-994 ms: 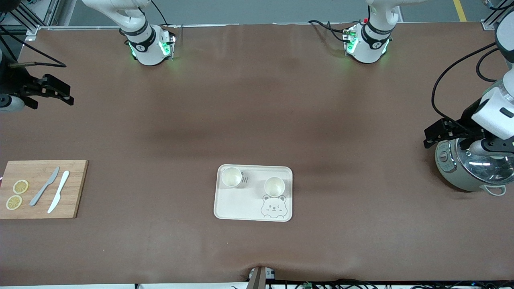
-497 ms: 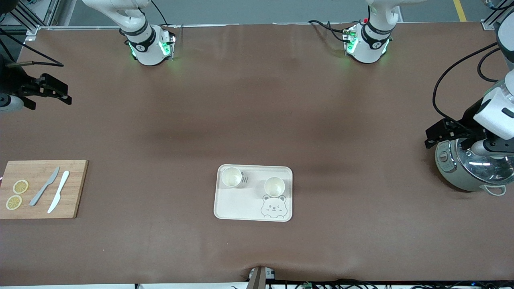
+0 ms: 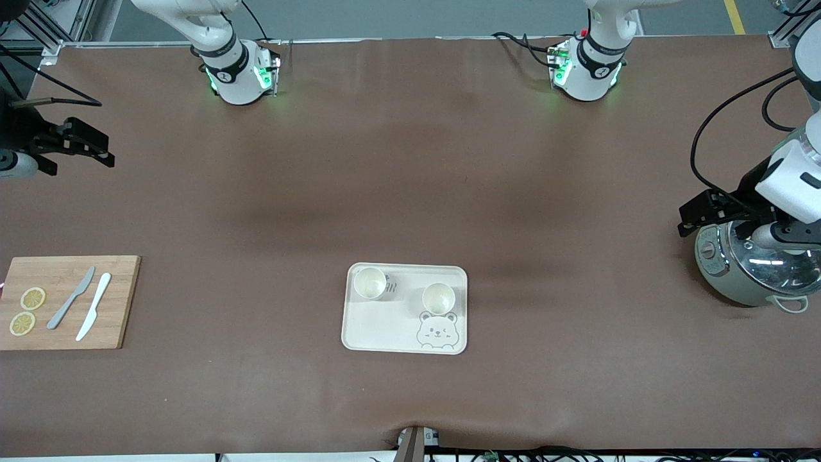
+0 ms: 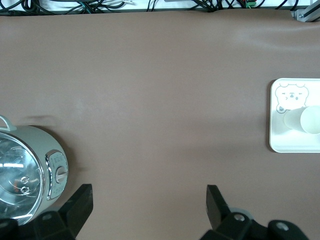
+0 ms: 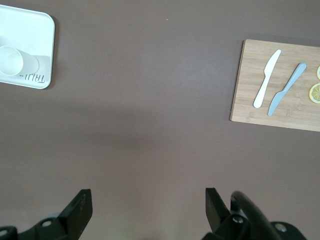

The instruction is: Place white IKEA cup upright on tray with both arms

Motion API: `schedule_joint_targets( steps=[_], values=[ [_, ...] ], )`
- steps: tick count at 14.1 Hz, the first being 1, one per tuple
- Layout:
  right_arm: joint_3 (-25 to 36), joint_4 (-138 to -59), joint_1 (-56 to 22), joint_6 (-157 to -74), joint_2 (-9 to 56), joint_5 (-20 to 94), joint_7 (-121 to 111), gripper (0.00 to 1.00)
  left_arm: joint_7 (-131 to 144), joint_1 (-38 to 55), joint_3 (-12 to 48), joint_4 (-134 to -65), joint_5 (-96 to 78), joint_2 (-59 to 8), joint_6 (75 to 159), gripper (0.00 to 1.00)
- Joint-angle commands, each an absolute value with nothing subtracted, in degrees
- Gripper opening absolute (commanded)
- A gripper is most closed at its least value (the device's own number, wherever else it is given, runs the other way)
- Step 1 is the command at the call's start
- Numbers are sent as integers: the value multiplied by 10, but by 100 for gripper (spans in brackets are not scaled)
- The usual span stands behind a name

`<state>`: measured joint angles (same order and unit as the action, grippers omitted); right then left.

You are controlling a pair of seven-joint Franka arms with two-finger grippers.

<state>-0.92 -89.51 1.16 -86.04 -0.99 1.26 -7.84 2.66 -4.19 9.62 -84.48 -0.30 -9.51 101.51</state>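
Note:
The cream tray [image 3: 385,327] with a bear-face drawing lies in the middle of the table, nearer to the front camera. Two white cups stand upright on it, open end up: one [image 3: 370,283] toward the right arm's end, one [image 3: 439,298] just above the bear face. My left gripper [image 3: 689,218] is open and empty, up beside the cooker at the left arm's end. Its wrist view shows the tray [image 4: 300,142] and a cup [image 4: 305,120] far off. My right gripper [image 3: 102,151] is open and empty at the right arm's end. Its wrist view shows the tray [image 5: 30,25] and a cup [image 5: 17,61].
A wooden cutting board [image 3: 118,301] with a grey knife [image 3: 71,298], a white knife [image 3: 93,306] and two lemon slices [image 3: 33,298] lies at the right arm's end. A rice cooker [image 3: 750,269] with a glass lid stands at the left arm's end.
Both grippers have stayed almost still at their own ends of the table. The cups and tray have not moved.

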Motion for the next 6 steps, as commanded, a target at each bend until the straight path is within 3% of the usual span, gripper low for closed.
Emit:
schedule_joint_targets(
  steps=[1,6],
  values=[
    [-19,-909,25,-860,-25,18,-85,100,32,-40,97,-834,-13,-101,1006,100],
    [-19,-909,25,-858,-25,17,-85,100,33,-39,97,-834,-11,-102,1005,100]
  ],
)
